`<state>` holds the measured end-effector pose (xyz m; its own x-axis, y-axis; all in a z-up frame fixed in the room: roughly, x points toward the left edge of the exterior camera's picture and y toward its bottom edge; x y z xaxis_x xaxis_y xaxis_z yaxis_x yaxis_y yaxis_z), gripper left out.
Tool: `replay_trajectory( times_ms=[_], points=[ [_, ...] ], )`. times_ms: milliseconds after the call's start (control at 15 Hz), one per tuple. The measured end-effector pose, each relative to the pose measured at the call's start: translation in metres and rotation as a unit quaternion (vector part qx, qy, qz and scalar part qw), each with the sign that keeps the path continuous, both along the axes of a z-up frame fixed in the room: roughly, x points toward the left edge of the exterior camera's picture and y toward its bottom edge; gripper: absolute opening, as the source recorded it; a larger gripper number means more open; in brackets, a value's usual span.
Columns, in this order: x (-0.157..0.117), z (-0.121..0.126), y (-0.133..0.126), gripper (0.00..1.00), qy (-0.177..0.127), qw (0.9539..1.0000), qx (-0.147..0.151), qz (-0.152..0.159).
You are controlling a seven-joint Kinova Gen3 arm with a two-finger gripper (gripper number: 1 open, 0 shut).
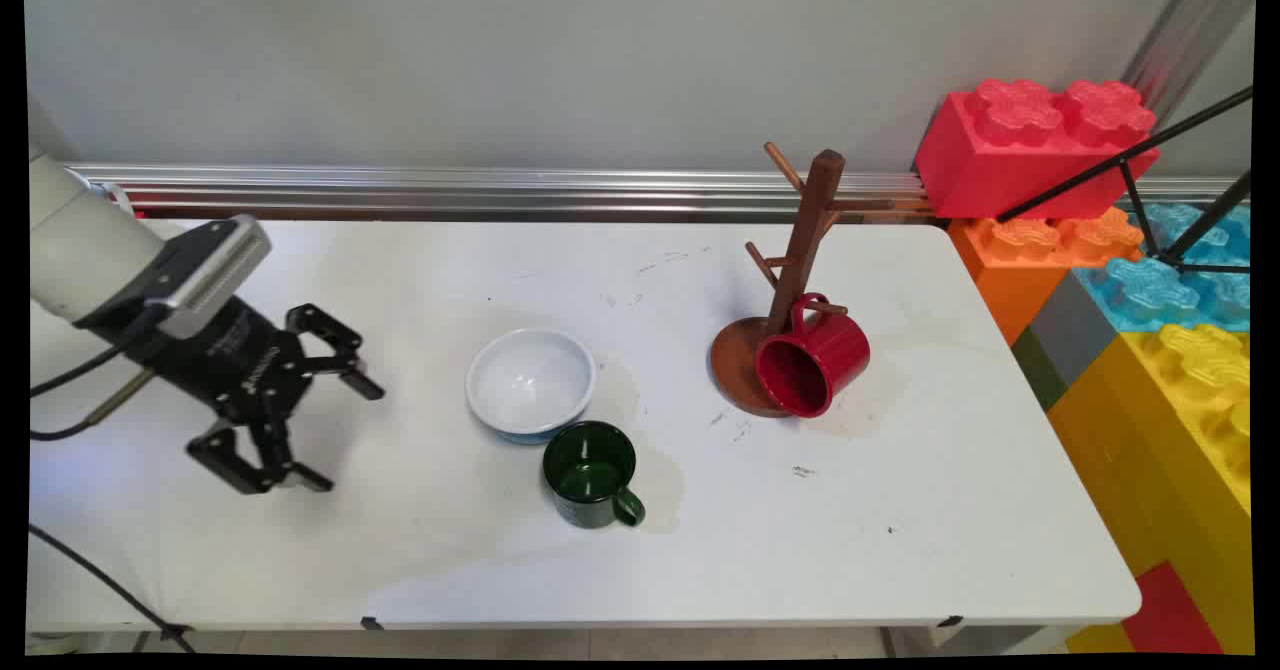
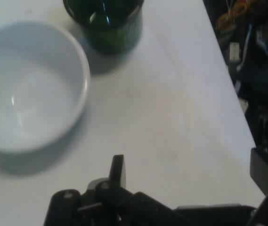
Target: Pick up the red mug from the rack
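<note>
we see the gripper (image 1: 345,430) hanging above the left part of the white table (image 1: 900,530), its fingers spread wide with nothing between them. one finger reaches toward the far side and the other toward the near side, so the gap between them faces right, across the table.

nearest to it is the white bowl (image 1: 531,382), which stands upright to the gripper's right, apart from it with bare table between. in the hand view the bowl (image 2: 30,84) fills the upper left, and its inside looks bare. just beside the bowl, on its near right side, stands the dark green mug (image 1: 590,474), mouth up, its handle turned to the near right. the two look close enough to be touching, or almost (we cannot tell which from either view). so the bowl lies straight along the line in which the gripper points, and the green mug a little nearer to us.

further right, well apart from the gripper, a brown wooden mug tree (image 1: 795,280) leans on its round base, and a red mug (image 1: 812,362) hangs from a low peg by its handle, mouth facing near left. big coloured toy blocks (image 1: 1150,280) are stacked beyond the table's right edge.
</note>
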<state>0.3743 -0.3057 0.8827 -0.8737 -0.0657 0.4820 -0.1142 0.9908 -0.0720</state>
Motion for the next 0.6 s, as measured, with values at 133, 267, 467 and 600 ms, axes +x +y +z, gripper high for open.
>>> replay_trajectory(
  times_ms=[133, 267, 467, 600],
  points=[
    [-0.014, 0.004, -0.004, 1.0, 0.01, 0.9999, -0.006, 0.005],
    [-0.03, 0.01, -0.009, 1.0, 0.015, 0.9997, -0.014, 0.012],
    [-0.058, 0.02, -0.021, 1.0, 0.018, 0.9994, -0.025, 0.017],
    [-0.076, 0.027, -0.028, 1.0, 0.017, 0.9993, -0.029, 0.018]
  ],
)
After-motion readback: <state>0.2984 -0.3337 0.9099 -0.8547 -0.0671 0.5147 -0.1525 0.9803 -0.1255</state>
